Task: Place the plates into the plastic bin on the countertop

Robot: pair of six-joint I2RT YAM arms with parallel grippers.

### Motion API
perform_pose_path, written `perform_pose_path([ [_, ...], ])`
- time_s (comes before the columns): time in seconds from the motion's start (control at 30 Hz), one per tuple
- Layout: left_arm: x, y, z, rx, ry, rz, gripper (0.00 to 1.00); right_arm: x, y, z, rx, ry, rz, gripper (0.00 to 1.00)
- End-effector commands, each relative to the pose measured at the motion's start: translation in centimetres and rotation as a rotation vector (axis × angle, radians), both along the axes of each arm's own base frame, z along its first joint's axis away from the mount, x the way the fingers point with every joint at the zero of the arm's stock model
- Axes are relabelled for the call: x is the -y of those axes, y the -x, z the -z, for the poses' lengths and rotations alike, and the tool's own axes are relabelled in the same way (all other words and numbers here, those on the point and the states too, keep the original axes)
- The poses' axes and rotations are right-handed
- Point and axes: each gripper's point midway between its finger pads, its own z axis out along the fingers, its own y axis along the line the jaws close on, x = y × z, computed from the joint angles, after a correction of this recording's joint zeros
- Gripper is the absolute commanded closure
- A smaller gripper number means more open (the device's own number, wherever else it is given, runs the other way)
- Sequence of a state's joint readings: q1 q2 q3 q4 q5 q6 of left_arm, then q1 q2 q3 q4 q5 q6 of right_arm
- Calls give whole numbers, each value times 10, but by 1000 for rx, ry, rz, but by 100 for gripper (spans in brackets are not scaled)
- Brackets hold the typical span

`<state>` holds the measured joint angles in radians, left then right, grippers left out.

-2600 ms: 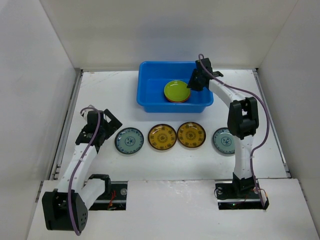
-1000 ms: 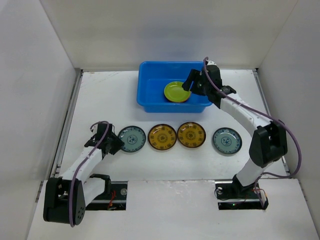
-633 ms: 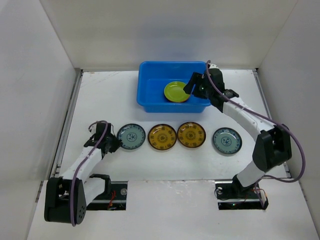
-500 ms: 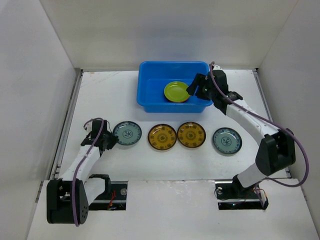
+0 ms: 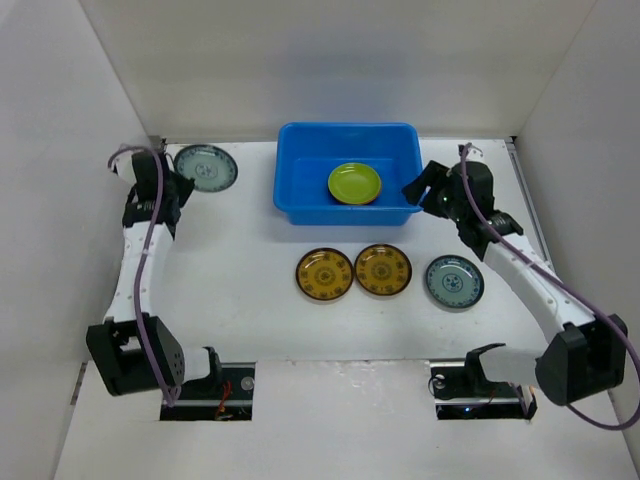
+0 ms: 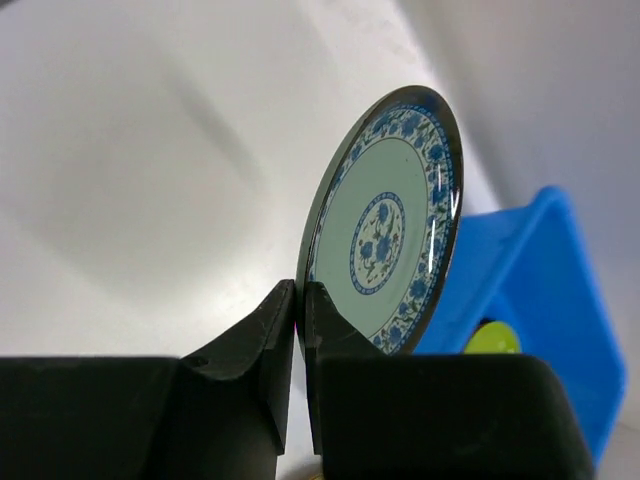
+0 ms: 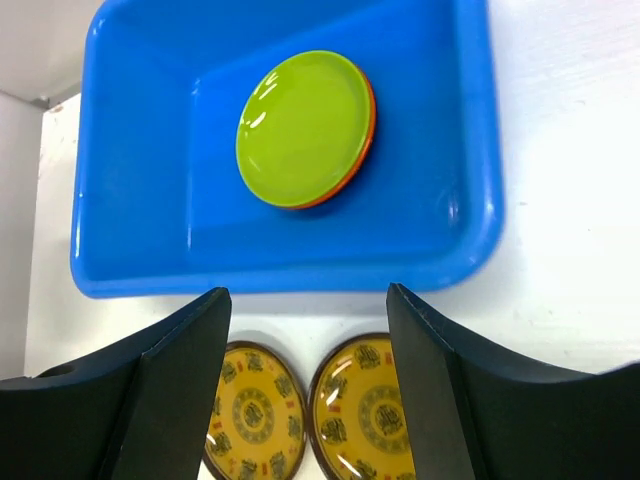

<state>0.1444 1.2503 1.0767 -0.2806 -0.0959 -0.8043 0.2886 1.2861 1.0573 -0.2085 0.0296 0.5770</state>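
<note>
Blue-patterned plate (image 6: 385, 225) is pinched by its rim in the left gripper (image 6: 300, 292); a slip could be caused mid-swing. Right gripper (image 7: 305, 300) is spread, empty.

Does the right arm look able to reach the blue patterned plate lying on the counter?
Probably yes. The jaws of the right arm stand open and empty, and the blue patterned plate lies flat beside that arm with nothing on it.

high overview, two wrist close-ups, bin (image 5: 300, 190) shared
</note>
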Motion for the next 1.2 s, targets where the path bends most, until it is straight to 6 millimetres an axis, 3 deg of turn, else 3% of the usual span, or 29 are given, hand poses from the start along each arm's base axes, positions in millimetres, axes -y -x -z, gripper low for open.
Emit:
perform_pose_path([
  [0.0, 19, -42, -67, 165, -23, 58, 95, 20, 9, -19, 71, -30, 63, 31],
  [0.1, 72, -78, -89, 208, -32, 213, 94, 44, 21, -14, 74, -27, 136, 31],
  [0.23, 156, -114, -98, 254, -13, 435, 94, 79, 37, 6, 22, -16, 237, 31],
  [0.4, 252, -138, -85, 256, 24, 684, 94, 116, 63, 27, -17, -35, 361, 31],
  [0.5, 295, -148, -56, 219, 13, 790, 93, 134, 78, 38, -44, -37, 428, 31],
  [0.6, 320, -154, -24, 181, 7, 847, 93, 146, 91, 46, -53, -49, 476, 31],
  [0.8, 336, -169, 34, 99, 7, 880, 93, 157, 113, 55, -82, -55, 525, 31],
  [1.03, 344, -178, 72, 45, 14, 901, 88, 165, 127, 64, -118, -46, 557, 31],
  [1.17, 347, -176, 84, 21, 17, 908, 71, 165, 138, 82, -204, -41, 574, 31],
])
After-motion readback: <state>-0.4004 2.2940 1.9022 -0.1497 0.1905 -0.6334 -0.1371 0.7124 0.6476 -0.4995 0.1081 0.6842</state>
